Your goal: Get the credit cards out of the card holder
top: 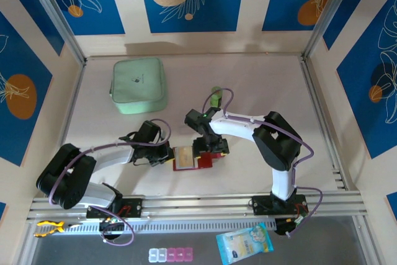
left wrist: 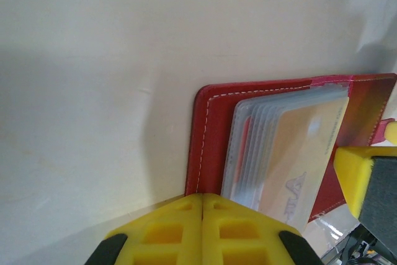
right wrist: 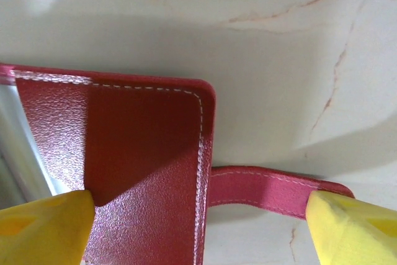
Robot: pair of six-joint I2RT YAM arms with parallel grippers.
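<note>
The red card holder (top: 207, 160) lies open on the table (top: 260, 85), near its front edge between the two arms, with an orange-tan credit card (left wrist: 304, 153) topmost in its clear sleeves (left wrist: 248, 147). The left gripper (left wrist: 202, 228) sits at the holder's edge — fingers pressed together. The right gripper (right wrist: 198, 221) gapes wide over the cover and snap tab (right wrist: 260, 184).

A red leather-look card holder (right wrist: 142, 153) lies on the pale veined surface (right wrist: 279, 41). The right end effector (right wrist: 198, 231) holds its yellow fingers (right wrist: 43, 228) wide apart over the white-stitched cover and tab (right wrist: 267, 187).
</note>
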